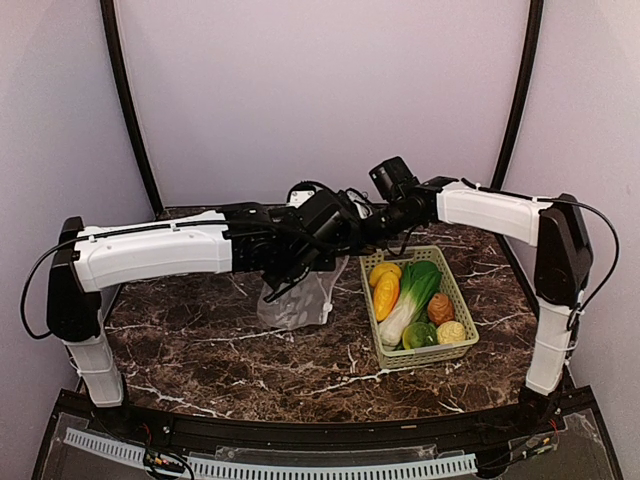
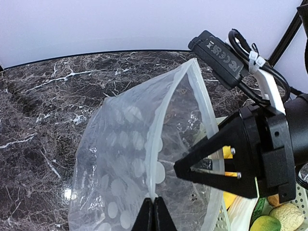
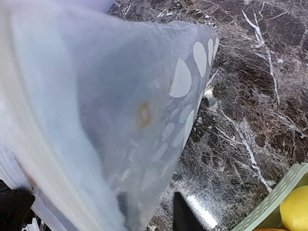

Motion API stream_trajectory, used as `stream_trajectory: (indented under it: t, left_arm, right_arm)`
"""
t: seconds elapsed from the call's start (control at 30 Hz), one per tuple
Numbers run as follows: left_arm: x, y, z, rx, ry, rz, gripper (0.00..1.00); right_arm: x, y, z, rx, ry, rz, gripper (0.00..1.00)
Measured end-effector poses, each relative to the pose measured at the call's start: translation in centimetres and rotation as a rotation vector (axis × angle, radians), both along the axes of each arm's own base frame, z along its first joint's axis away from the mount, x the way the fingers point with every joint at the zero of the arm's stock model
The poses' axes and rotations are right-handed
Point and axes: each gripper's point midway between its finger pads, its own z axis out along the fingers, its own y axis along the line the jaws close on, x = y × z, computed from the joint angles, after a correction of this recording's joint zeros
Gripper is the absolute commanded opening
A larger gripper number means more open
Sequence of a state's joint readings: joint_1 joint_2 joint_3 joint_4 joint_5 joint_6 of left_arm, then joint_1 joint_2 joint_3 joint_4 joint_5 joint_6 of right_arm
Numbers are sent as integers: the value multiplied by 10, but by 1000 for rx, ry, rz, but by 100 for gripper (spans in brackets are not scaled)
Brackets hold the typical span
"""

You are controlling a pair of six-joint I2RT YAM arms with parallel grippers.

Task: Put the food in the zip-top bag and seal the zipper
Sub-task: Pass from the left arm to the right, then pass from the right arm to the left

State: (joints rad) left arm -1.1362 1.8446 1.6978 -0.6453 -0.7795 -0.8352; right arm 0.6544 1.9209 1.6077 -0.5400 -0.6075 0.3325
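**Spread the mouth, then free one arm for loading**

Find the bag (image 2: 120, 163) held up over the middle of the bench (image 1: 200, 340), just left of the basket (image 1: 430, 357), with the food (image 1: 386, 295) all lying in that basket. Note the left jaws pinched shut on one lip, right on the zipper (image 2: 161, 130) strip. Pull the lips apart only into a rounded opening; stop short of stretching the plastic taut or tugging a lip out of its pinch. Rest the bottom on the bench before letting go on the right side, and hold on with the left, leaving a standing pocket.

Note the right jaws partly open. Cannot tell whether they are moving, with only one black finger (image 3: 185, 216) on show in the right wrist view, the rest lost behind blurred plastic close to the lens. In the left wrist view, look for them by the opposite lip, contact itself covered. Cannot judge the gap between bag bottom and bench either. From above, expect no sight of the mouth: both wrists over it.
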Motion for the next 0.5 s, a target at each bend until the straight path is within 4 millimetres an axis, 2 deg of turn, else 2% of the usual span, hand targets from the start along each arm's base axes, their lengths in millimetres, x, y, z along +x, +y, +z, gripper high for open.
stream_trajectory:
  t: [0.03, 0.07, 0.13, 0.27, 0.5]
  left_arm:
    - [0, 1, 1, -3, -2, 1, 26]
    - [-1, 3, 1, 0, -3, 1, 44]
    - [-2, 5, 1, -10, -2, 9, 59]
    - [-3, 3, -3, -26, 16, 5, 67]
    - [-2, -16, 3, -110, 25, -53, 70]
  right_arm:
    - [1, 1, 2, 4, 0, -3, 0]
    - [2, 2, 5, 9, -3, -4, 0]
    - [4, 4, 10, 19, -7, -10, 0]
    - [6, 5, 12, 14, -14, -34, 0]
    - [0, 9, 28, -23, -64, -107, 0]
